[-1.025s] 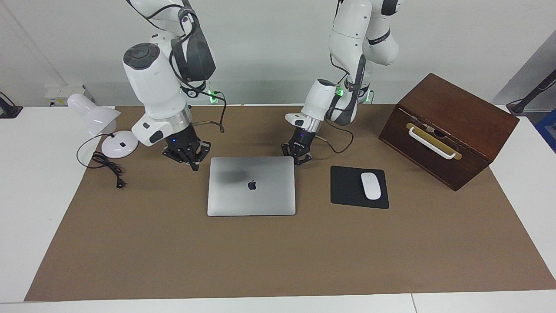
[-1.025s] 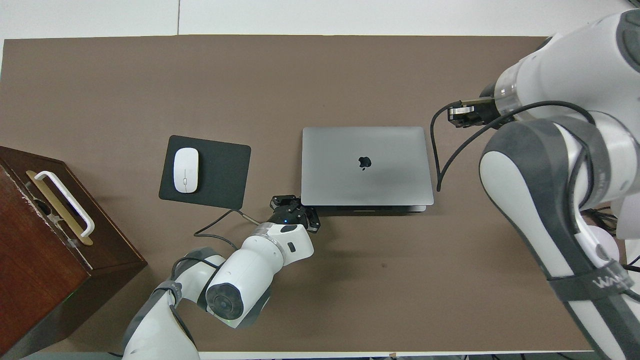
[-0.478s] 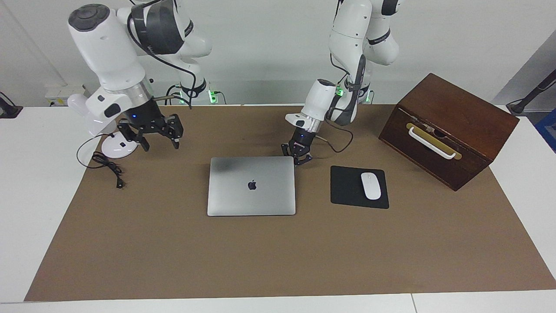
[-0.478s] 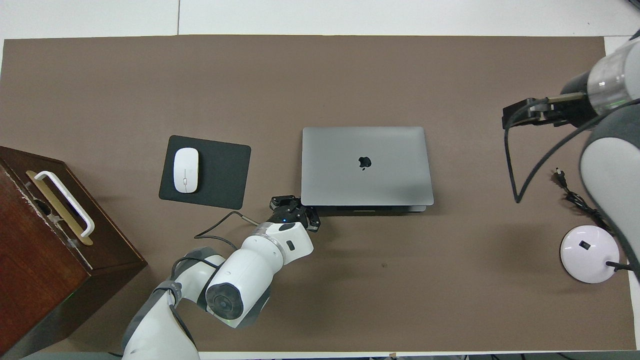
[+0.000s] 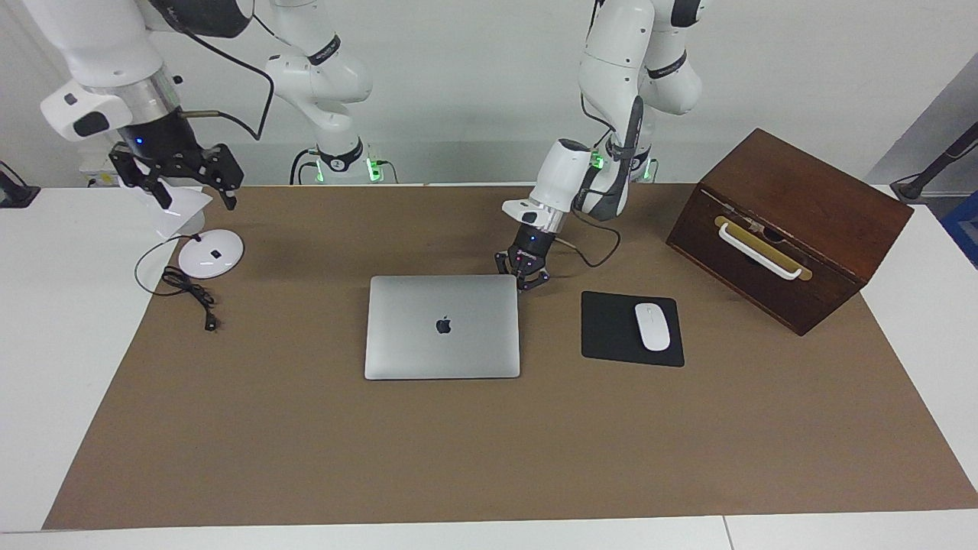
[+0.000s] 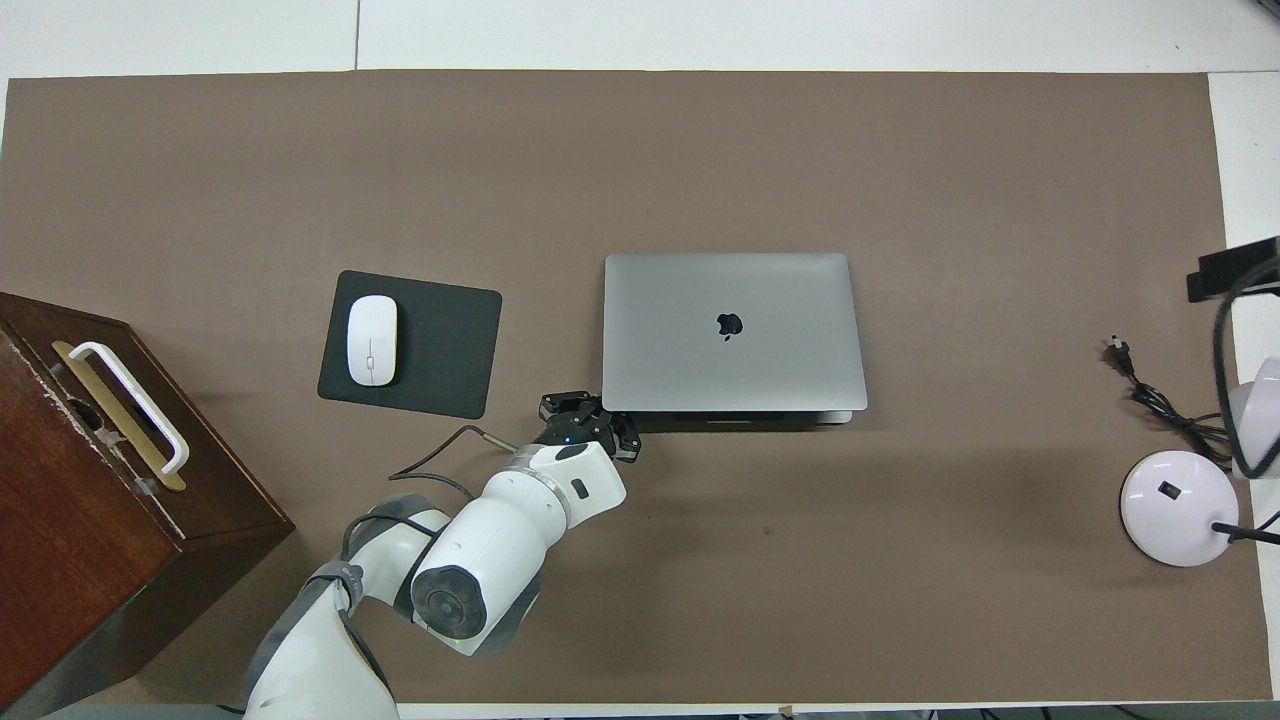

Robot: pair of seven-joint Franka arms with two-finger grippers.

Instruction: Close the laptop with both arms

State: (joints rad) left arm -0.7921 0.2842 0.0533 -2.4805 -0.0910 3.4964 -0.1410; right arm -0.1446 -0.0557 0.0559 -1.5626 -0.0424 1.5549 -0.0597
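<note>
The silver-grey laptop [image 5: 443, 344] lies shut and flat on the brown mat, its lid with the dark logo facing up; it also shows in the overhead view [image 6: 735, 360]. My left gripper [image 5: 523, 276] is low at the laptop's corner nearest the robots, on the mousepad's side, fingers open and empty; it also shows in the overhead view [image 6: 590, 420]. My right gripper [image 5: 197, 200] is open and empty, raised over the white lamp at the right arm's end of the table. Only its edge shows in the overhead view [image 6: 1235, 272].
A black mousepad [image 5: 603, 328] with a white mouse [image 5: 652, 326] lies beside the laptop toward the left arm's end. A brown wooden box [image 5: 791, 229] with a white handle stands at that end. A white desk lamp [image 5: 211, 253] and its cable [image 5: 187, 290] lie at the right arm's end.
My right arm has lifted away from the laptop's corner and swung up toward the lamp. The left gripper and the shut laptop have not moved.
</note>
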